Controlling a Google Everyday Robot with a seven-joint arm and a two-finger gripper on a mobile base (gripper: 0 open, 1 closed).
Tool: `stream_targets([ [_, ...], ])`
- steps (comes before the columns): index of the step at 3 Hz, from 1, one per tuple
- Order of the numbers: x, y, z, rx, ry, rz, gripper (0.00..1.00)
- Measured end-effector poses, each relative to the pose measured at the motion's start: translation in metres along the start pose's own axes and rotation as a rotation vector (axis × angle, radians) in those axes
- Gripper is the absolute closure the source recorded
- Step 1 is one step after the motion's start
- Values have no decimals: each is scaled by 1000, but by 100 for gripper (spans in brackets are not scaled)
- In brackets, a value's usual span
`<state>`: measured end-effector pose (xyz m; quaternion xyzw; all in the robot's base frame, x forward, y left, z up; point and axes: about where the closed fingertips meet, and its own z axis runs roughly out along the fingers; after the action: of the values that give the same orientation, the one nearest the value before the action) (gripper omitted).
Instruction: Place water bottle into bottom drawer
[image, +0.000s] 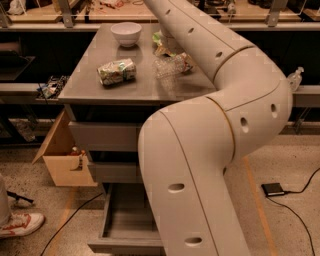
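- Lying on its side on the grey tabletop (95, 90), the water bottle (172, 66) is clear, crinkled plastic. It sits toward the 2 o'clock part of the surface, and its length runs roughly from 8 to 2 o'clock.
- The claw (168, 44) shows only as a pale sliver at the left edge of the arm, at 12 o'clock from the bottle and just above it. I cannot tell whether it is wide, narrow or holding anything.
- The robot arm (225, 115) is a smooth, cream-coloured tube of rounded segments with small oval holes. It rises from 6 o'clock, bends at a fat elbow near 3 o'clock, and tapers away toward 12 o'clock over the right side of the tabletop.
- The bottom drawer (125, 220) stands pulled out toward the camera. It is a shallow grey box with a flat front and no handle, and its right part is hidden behind the arm. The two drawers above it sit nearly flush.
- A crushed green-and-white can (116, 71), dented and lumpy, lies at 9 o'clock from the bottle, apart from it.
- A round white bowl (126, 33) with a glossy finish stands at 12 o'clock from the can.
- A crumpled green snack bag (159, 40) lies at 11 o'clock from the bottle, beside the claw.
- A brown cardboard box (65, 162) with an open flap sits on the speckled floor at 9 o'clock from the drawers.
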<state>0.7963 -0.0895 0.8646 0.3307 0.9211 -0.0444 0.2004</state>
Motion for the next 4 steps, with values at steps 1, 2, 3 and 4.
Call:
stream_targets([
  [1,5,-2,17,35,38,87,15],
  [2,4,-1,21,36,45,128,38],
  [3,1,4,13,8,37,132,61],
  [4,-4,10,-4,-41,22,122,85],
])
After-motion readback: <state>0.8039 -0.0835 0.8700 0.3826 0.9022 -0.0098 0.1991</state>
